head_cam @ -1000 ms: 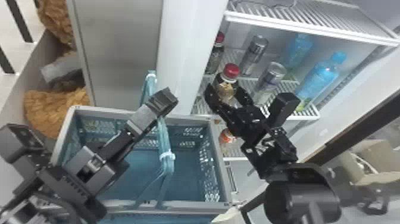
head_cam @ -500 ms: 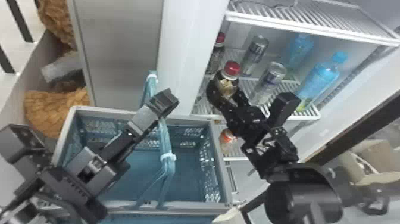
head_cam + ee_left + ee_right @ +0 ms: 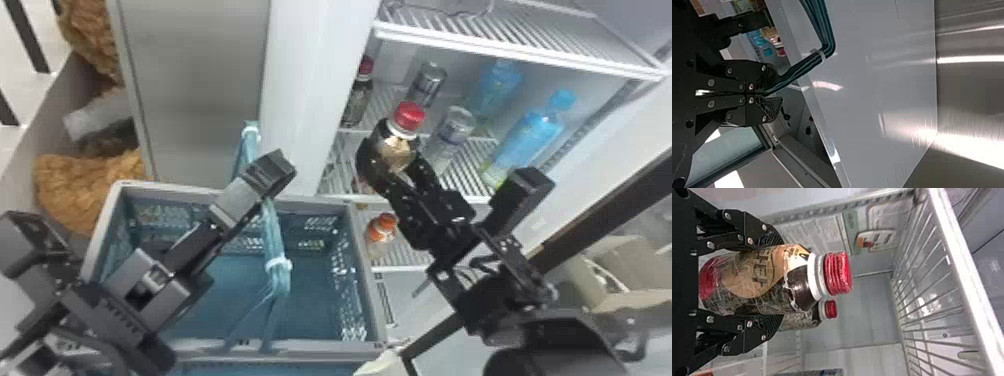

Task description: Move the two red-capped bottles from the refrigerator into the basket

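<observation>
One red-capped bottle (image 3: 756,278) sits within the right claw (image 3: 777,280), part-open fingers seemingly clasping it; the second bottle (image 3: 799,321) lies beyond. It should feel weighty, firm, slick-wrapped: best held mid-body.

Can't make out any words; only unreadable print on the tan label (image 3: 746,276) of the nearer red-capped bottle (image 3: 803,284) and on the sticker (image 3: 877,241) on the refrigerator wall (image 3: 871,262).

The left hand (image 3: 274,172) is pinched together; the right hand (image 3: 394,157), fingers parted, seems clamped.
</observation>
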{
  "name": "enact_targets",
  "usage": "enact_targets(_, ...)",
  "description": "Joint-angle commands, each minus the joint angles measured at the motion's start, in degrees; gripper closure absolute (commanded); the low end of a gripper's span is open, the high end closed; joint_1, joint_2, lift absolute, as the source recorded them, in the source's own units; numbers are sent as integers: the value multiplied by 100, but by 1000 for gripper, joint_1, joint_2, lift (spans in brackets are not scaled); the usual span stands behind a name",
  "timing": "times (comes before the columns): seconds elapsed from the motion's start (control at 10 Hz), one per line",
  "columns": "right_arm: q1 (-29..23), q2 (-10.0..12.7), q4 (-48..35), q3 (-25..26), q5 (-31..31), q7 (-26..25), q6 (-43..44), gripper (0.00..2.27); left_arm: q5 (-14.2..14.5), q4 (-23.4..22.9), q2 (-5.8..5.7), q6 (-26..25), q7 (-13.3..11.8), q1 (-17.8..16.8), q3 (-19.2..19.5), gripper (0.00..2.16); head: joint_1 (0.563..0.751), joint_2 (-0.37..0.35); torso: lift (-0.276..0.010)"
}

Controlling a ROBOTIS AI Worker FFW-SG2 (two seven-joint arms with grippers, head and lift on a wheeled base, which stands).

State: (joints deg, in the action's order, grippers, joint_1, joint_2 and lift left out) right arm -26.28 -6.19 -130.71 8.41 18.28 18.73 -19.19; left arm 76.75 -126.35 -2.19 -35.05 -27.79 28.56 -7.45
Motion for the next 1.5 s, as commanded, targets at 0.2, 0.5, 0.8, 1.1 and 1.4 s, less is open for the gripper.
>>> enact_targets(0.2, -452, -75, -844, 16, 423, 236, -569, 1268, 3, 28, 0, 4, 1, -2, -9, 1204, 695, -292, 0)
enact_targets(0.5, -733, -101, -1406, 16, 697, 535, -1104, 1268, 15, 56, 9, 4, 19, -2, -32, 1204, 695, -264, 0)
enact_targets(0.8, -845, -163, -1659, 16, 823, 878, -1582, 1268, 26, 56, 9, 18, 19, -2, -43, 1204, 695, -229, 0)
enact_targets(1.1, -916, -224, -1842, 16, 880, 1124, -2032, 1268, 26, 70, 9, 32, 19, -2, -43, 1204, 695, -208, 0)
enact_targets(1.4, -958, -224, -1715, 16, 1257, 1177, -2159, 203, 38, 70, 9, 46, 19, -2, -43, 1204, 695, -190, 0)
